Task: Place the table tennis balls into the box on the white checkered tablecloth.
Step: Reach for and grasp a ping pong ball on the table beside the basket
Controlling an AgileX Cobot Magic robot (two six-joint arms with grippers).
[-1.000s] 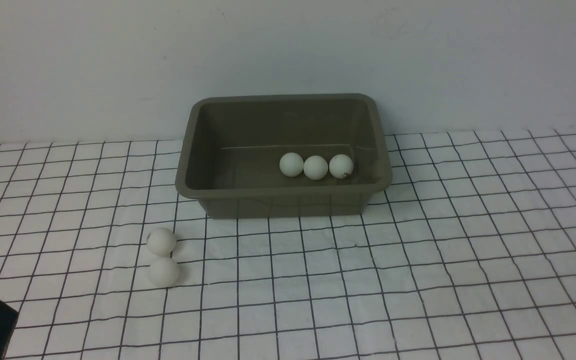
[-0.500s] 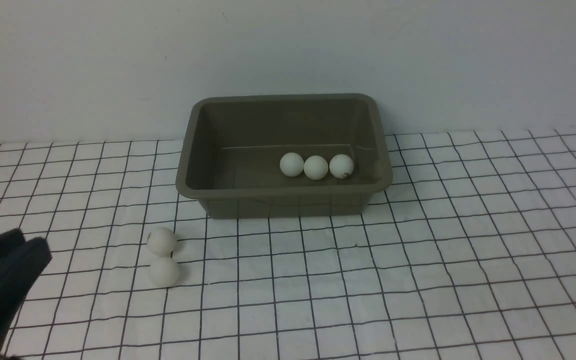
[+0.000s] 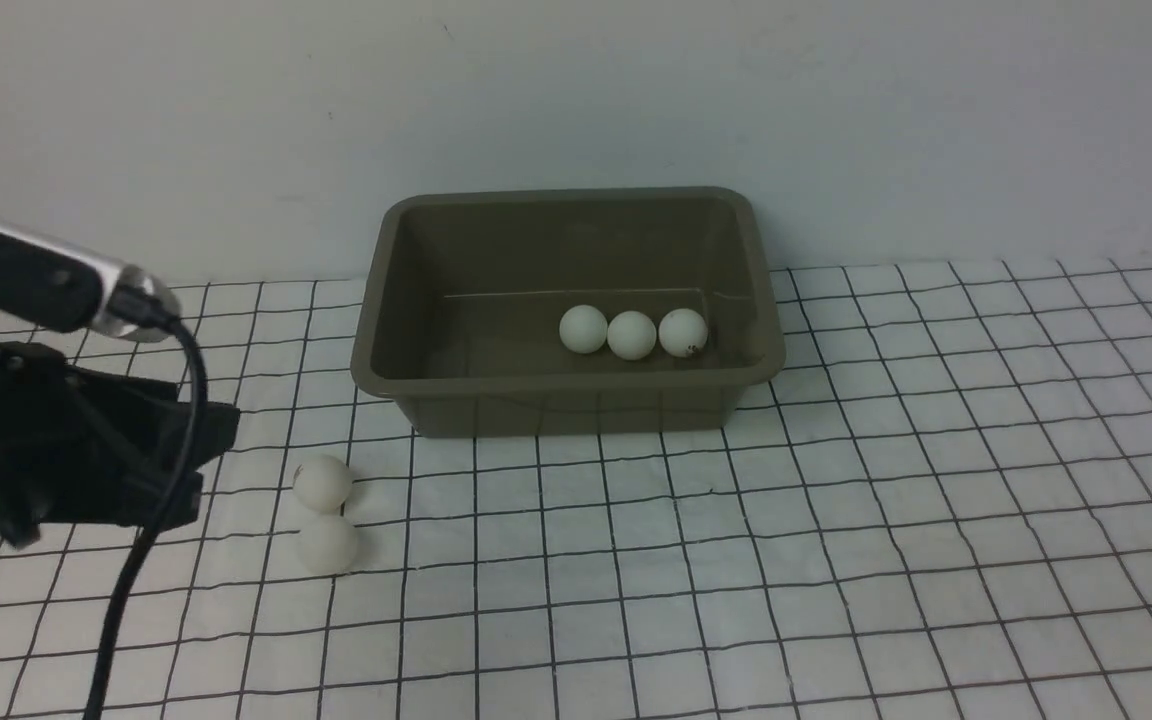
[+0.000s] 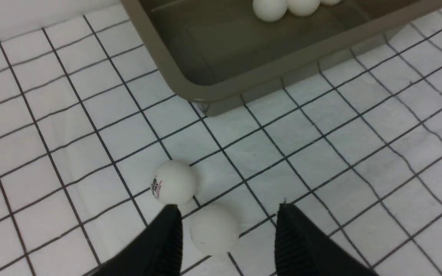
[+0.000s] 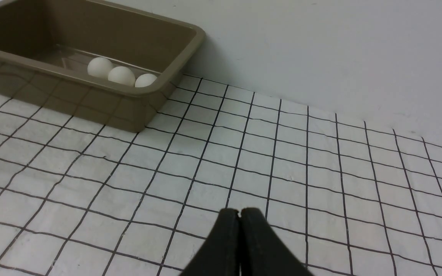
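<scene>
At the far left of the front view, the left gripper (image 3: 214, 462) hangs high over the cloth (image 3: 836, 520). Its jaws are spread and empty, and a black cable (image 3: 202, 390) loops down across it. At 3 o'clock from its tips, a little apart, two balls lie touching on the cloth: the logo ball (image 3: 323, 482) and, at its 6 o'clock, the plain ball (image 3: 328, 543). The left wrist view shows the plain ball (image 4: 214, 229) between the fingers (image 4: 167, 241), with a gap on each side.

At 2 o'clock from those two balls, the box (image 3: 556, 383) stands on the cloth's far edge, by the wall (image 3: 576, 90). Three more balls (image 3: 631, 335) sit side by side on its floor, at 4 o'clock from the middle.

The right gripper (image 5: 239, 214) shows only in its own wrist view. Its jaws are pressed together with nothing between them, over bare cloth and well apart from the box.
</scene>
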